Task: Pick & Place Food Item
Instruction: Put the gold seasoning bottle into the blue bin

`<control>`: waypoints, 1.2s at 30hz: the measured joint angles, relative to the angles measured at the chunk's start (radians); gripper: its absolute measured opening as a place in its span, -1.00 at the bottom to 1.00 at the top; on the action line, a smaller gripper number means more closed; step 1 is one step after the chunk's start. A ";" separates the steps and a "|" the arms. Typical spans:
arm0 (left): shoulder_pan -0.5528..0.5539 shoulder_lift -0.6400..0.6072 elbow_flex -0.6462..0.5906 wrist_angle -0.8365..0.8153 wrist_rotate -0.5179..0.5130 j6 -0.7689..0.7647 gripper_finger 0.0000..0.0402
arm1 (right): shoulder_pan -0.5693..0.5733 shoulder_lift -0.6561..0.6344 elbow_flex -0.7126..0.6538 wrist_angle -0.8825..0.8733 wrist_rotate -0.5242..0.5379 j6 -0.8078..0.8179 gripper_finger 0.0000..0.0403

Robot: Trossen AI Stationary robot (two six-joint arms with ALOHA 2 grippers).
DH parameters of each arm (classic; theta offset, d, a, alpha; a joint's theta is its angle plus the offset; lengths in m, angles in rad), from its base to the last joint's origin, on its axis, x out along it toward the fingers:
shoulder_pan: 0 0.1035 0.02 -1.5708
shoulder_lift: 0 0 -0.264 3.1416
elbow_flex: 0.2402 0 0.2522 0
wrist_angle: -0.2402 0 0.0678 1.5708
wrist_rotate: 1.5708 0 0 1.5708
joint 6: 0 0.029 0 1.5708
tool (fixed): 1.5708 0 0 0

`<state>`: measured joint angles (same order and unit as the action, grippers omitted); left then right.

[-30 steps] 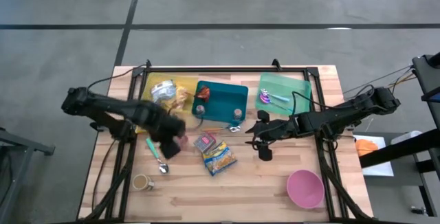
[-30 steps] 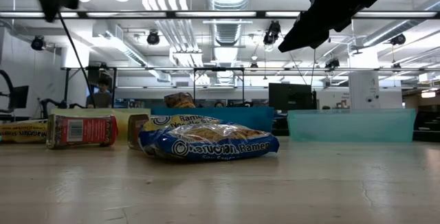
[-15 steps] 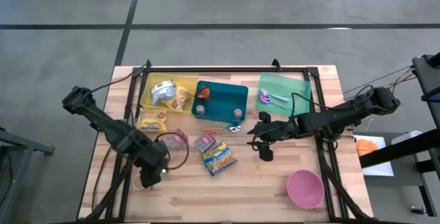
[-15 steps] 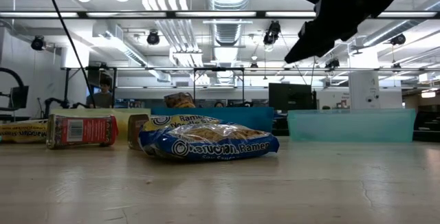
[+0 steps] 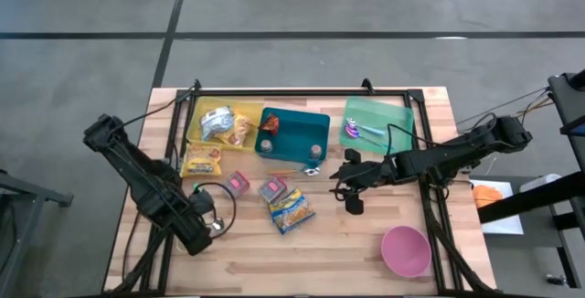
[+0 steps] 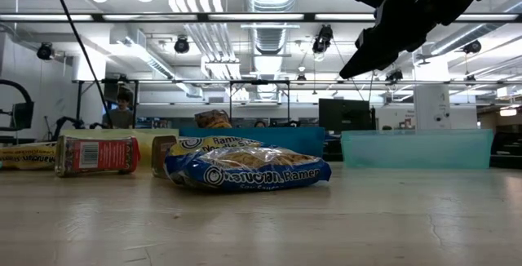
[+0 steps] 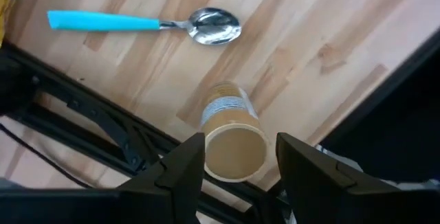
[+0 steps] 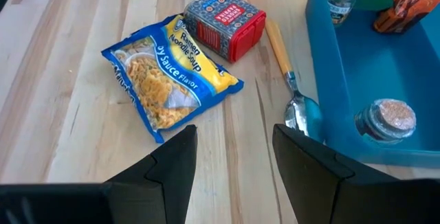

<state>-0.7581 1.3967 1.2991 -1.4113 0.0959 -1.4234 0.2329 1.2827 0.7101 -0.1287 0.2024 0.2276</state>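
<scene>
**Operator:** Ramen packet flat on the bare wood table, middle of the board, just in front of the teal bin. That is the food item I take to be the target. A small red carton lies touching or nearly touching its far corner.

**Observer:** Which arm is closer?

**Operator:** The right one, I judge. My right gripper hangs above the table a short way to the packet's right, empty, fingers parted to a middling gap. In its wrist view the packet lies ahead of the jaws and off to one side, not between them.

**Observer:** And the left?

**Operator:** My left gripper sits near the front left corner, over a paper cup standing upright beside a spoon with a turquoise handle. Fingers stand apart at a moderate gap either side of the cup's mouth, gripping nothing that I can see. It is farther from the packet.

**Observer:** How does the packet lie?

**Operator:** Its long axis runs diagonally across the table, far-left to near-right. As I read it, the right arm must travel left and turn its wrist so the jaws close across the packet's short width.
</scene>
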 joint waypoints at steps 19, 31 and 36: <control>-0.032 0.008 -0.146 0.174 0.242 -0.104 0.79 | 0.000 0.000 0.000 0.000 0.000 0.034 -0.06; -0.111 0.008 -0.146 0.154 0.166 -0.194 0.83 | 0.000 0.000 0.000 0.000 0.000 0.050 -0.06; -0.152 0.008 -0.146 0.155 0.115 -0.246 0.83 | 0.000 0.000 0.000 0.000 0.000 0.050 -0.06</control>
<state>-0.9100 1.4048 1.1526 -1.2564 0.2113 -1.6692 0.2329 1.2827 0.7101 -0.1291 0.2028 0.2775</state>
